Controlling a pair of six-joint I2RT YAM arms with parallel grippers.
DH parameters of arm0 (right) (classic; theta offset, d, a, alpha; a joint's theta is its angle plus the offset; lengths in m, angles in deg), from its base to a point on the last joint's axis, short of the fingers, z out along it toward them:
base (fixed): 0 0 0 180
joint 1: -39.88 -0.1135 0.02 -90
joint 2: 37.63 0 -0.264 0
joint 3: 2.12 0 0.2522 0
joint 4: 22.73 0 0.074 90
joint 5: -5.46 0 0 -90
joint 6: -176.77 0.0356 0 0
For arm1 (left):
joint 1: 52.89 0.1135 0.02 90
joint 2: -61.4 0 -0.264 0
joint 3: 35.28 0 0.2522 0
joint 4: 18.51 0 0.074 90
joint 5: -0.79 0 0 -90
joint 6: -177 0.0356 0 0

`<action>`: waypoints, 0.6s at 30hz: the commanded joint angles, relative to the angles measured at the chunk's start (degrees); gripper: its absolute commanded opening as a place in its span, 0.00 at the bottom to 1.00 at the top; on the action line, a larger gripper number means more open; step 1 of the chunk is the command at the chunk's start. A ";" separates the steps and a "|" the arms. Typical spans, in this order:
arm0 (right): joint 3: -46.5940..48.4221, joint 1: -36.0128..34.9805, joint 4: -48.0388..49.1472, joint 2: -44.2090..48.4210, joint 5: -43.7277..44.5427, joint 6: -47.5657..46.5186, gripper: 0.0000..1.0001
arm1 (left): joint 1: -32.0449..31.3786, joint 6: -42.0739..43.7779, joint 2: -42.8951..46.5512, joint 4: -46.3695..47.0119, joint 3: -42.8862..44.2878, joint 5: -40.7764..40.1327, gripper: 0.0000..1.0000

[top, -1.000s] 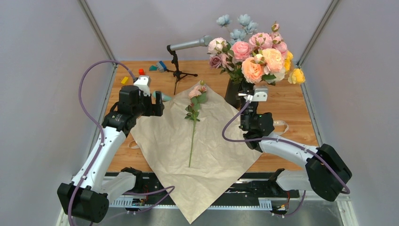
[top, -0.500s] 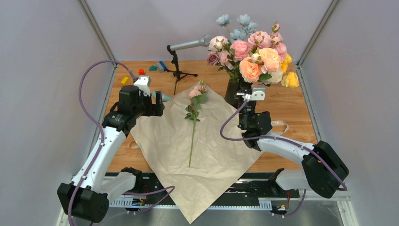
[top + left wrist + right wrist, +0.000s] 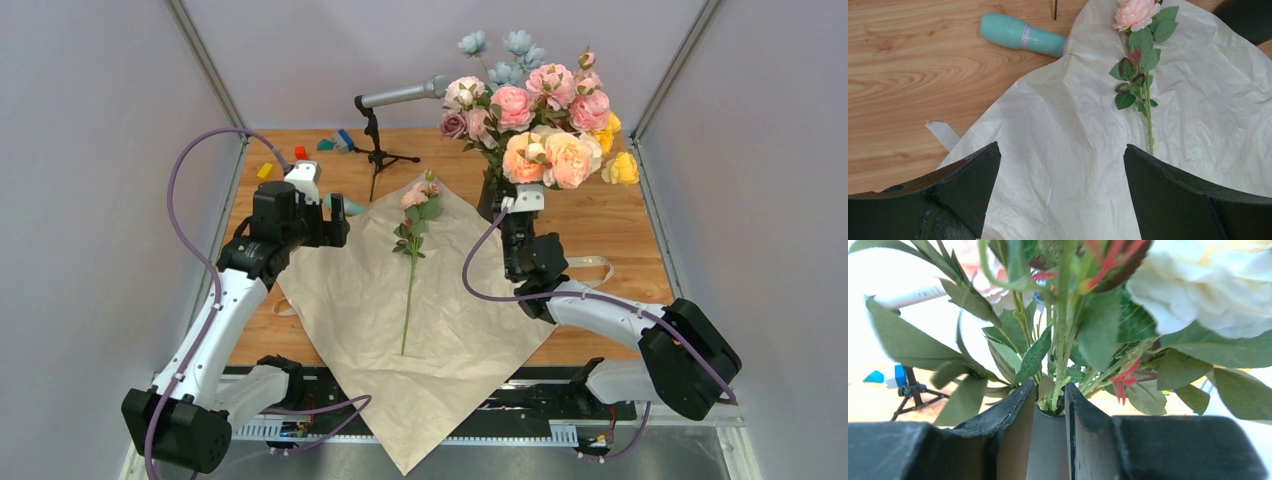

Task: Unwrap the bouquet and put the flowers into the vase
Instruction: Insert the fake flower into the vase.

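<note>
The left gripper (image 3: 1060, 150) is wide released above the crinkled beige paper (image 3: 450, 310), where one pink long-stemmed flower (image 3: 411, 238) lies, and the right gripper (image 3: 1049, 386), slightly parted and grasping nothing, faces the tall black vase (image 3: 490, 205) holding the other flowers (image 3: 545, 110) far right.

A bare wooden table (image 3: 630, 230) sits between plain grey walls (image 3: 90, 150) with metal corner posts (image 3: 205, 65), evenly lit.

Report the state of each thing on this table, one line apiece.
Crinkled beige wrapping paper: unwrapped, spread flat.
Pink long-stemmed flower: lying on the paper.
Glossy dark vase: upright, holding mixed blooms.
Left gripper: open, empty.
Right gripper: slightly open at the vase's neck.
Teal cylinder: lying on its side.
</note>
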 commanded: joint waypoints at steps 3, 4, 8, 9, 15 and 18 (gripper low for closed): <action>-0.39 0.16 -3.55 1.02 0.77 1.01 0.35 | 0.31 0.15 0.24 1.59 -0.16 0.69 1.00; -0.48 0.12 -3.81 1.17 0.74 1.05 0.37 | 0.32 0.18 0.23 1.55 -0.16 0.71 1.00; -1.15 -0.03 -4.90 1.81 0.41 1.67 0.44 | 0.31 0.11 0.15 1.54 -0.16 0.75 1.00; -1.33 -0.10 -5.30 2.06 0.39 1.93 0.46 | 0.32 0.11 0.10 1.54 -0.16 0.80 1.00; -2.82 -1.45 -7.63 3.66 0.89 2.37 0.56 | 0.32 0.11 -0.18 1.54 -0.20 0.98 1.00; -3.86 -2.21 -8.61 4.73 1.37 2.90 0.62 | 0.32 0.07 -0.24 1.62 -0.24 1.03 1.00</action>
